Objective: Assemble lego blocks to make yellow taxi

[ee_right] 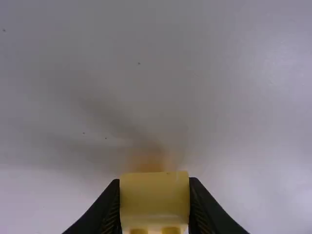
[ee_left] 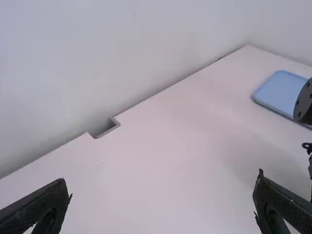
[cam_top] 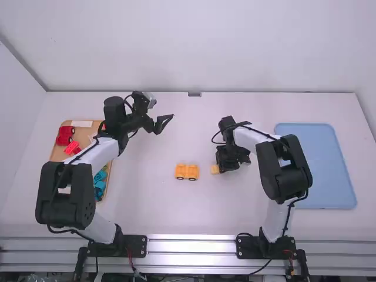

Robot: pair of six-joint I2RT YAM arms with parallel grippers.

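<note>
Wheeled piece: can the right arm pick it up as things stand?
Probably not: the right tool is already closed on the yellow block. The wheeled piece sits just left of that block in the high view, nothing seen between them, so it looks reachable with that tool freed.

– Bright enough in the high view?
– Lit softly and evenly across the bench [cam_top: 144, 202], with only faint shading around the right gripper [cam_top: 223, 163].
– And in the right wrist view?
– Much dimmer, with soft-edged, forking shadow ahead of the gripper, a warm reflection near the yellow block [ee_right: 154, 200] and pale glare farther off.
– Beyond the left gripper [cam_top: 165, 122]?
– Bright again, greyed gently in places.
– Lit from where?
– Cannot tell.
</note>
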